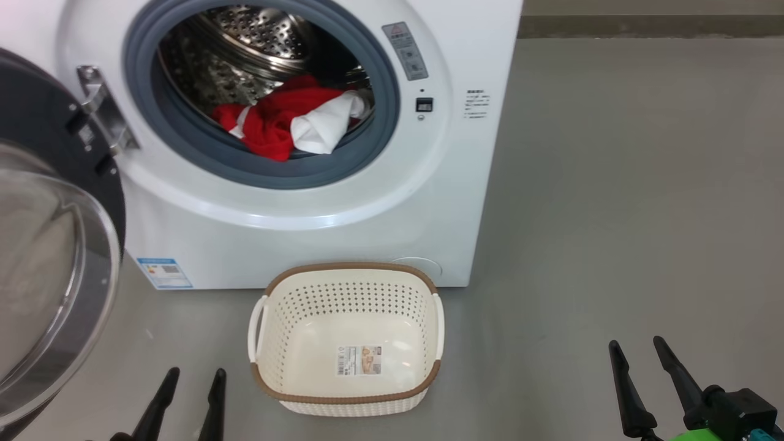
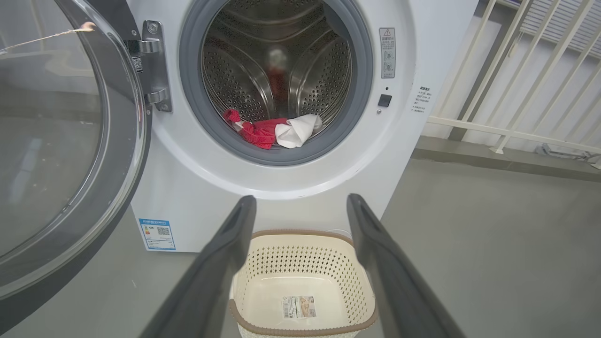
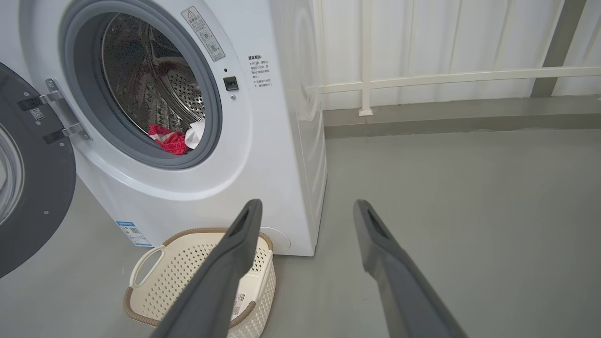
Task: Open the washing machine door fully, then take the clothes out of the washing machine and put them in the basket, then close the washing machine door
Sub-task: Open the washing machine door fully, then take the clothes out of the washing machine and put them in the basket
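my left fingers and right fingers hang spread, gripping nothing. clothes lie in the washing machine, door open, basket just before it.

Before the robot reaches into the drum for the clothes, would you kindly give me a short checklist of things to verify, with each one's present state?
1. Washing machine door swung wide to the left, opening unobstructed: ok.
2. Clothes in sight at the front lip of the drum, red and white pieces: ok.
3. Basket upright on the floor before the washing machine, holding no clothes: ok.
4. Left gripper open, holding nothing: ok.
5. Right gripper open, holding nothing: ok.
6. More garments hidden beneath those: cannot tell.
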Controlling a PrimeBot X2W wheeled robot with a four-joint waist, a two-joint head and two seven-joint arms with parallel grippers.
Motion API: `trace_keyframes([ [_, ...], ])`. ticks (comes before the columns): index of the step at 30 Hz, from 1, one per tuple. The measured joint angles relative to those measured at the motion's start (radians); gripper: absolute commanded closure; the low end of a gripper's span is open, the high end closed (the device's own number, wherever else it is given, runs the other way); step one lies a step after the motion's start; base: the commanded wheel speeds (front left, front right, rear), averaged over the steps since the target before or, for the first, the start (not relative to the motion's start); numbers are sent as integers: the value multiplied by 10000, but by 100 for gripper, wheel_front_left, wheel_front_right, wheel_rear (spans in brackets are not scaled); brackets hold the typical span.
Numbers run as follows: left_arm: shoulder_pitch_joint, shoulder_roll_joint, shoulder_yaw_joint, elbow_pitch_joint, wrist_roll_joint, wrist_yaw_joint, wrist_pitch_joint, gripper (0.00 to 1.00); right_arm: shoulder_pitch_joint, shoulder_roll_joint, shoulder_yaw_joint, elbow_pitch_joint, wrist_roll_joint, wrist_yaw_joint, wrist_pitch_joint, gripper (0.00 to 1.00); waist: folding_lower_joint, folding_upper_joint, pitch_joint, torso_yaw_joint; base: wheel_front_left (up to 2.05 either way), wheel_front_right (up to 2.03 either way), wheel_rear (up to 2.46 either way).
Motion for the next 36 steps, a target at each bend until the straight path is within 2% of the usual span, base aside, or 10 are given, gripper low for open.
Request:
trace_keyframes([
  [8, 6, -10, -270, -130, -6, 0, 0, 0, 179, 38, -276, -134, 10, 0, 0, 0, 0, 0, 72, -469, 0, 0, 0],
  [36, -35, 217, -453, -351, -161, 0, -2, 0, 235, 142, -393, -209, -4, 0, -2, 0, 0, 0, 107, -277, 11, -11, 0],
])
